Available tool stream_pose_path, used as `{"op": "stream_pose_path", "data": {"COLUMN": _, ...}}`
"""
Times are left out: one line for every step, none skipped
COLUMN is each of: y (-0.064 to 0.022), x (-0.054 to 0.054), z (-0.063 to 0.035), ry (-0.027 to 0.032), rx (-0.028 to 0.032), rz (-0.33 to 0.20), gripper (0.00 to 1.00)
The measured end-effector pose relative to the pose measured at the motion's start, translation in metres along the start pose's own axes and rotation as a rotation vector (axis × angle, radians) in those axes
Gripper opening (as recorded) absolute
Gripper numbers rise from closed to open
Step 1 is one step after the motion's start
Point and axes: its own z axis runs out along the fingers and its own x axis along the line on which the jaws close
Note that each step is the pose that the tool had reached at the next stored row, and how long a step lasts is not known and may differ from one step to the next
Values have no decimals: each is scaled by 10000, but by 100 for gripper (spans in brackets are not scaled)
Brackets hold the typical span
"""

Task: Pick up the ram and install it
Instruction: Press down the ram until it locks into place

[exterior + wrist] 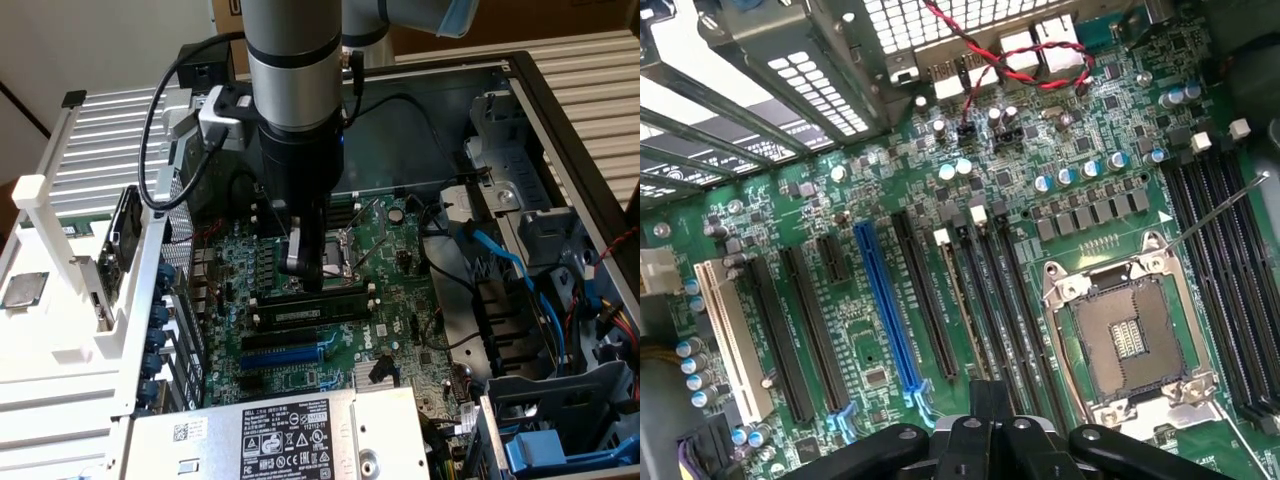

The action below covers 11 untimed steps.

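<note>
The ram [308, 312] is a long dark stick with a white label strip. It stands edge-up in a black slot of the green motherboard [400, 290], just in front of the empty CPU socket [338, 245]. My gripper [308, 280] hangs straight down over the stick's middle, shut, with its tips right at the top edge; I cannot tell if they touch. In the wrist view the ram [957, 300] is a thin pale edge in one of the slots beside the socket [1130, 340]. There the gripper [990, 405] is shut, with nothing between its fingers.
A blue slot [285, 355] and more black slots lie nearer the power supply [290, 435]. Blue cables [500, 265] and a drive cage [560, 420] fill the exterior view's right. A white rack [60, 260] stands at its left. A red-black wire [1020, 60] crosses the rear ports.
</note>
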Motion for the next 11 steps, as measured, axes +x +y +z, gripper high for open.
{"op": "stream_pose_path", "data": {"y": 0, "x": 0, "z": 0, "ry": 3, "rx": 1, "rz": 67, "gripper": 10}}
{"op": "stream_pose_path", "data": {"y": 0, "x": 0, "z": 0, "ry": 7, "rx": 2, "rz": 162, "gripper": 10}}
{"op": "stream_pose_path", "data": {"y": 0, "x": 0, "z": 0, "ry": 9, "rx": 1, "rz": 293, "gripper": 10}}
{"op": "stream_pose_path", "data": {"y": 0, "x": 0, "z": 0, "ry": 11, "rx": 0, "rz": 448, "gripper": 10}}
{"op": "stream_pose_path", "data": {"y": 0, "x": 0, "z": 0, "ry": 11, "rx": -2, "rz": 608, "gripper": 10}}
{"op": "stream_pose_path", "data": {"y": 0, "x": 0, "z": 1, "ry": 11, "rx": -3, "rz": 777, "gripper": 10}}
{"op": "stream_pose_path", "data": {"y": 0, "x": 0, "z": 2, "ry": 12, "rx": -4, "rz": 943, "gripper": 10}}
{"op": "stream_pose_path", "data": {"y": 0, "x": 0, "z": 3, "ry": 13, "rx": -5, "rz": 1107, "gripper": 10}}
{"op": "stream_pose_path", "data": {"y": 1, "x": 0, "z": 3, "ry": 14, "rx": -7, "rz": 1294, "gripper": 10}}
{"op": "stream_pose_path", "data": {"y": 1, "x": 0, "z": 4, "ry": 14, "rx": -8, "rz": 1467, "gripper": 10}}
{"op": "stream_pose_path", "data": {"y": 1, "x": 0, "z": 5, "ry": 15, "rx": -9, "rz": 1639, "gripper": 10}}
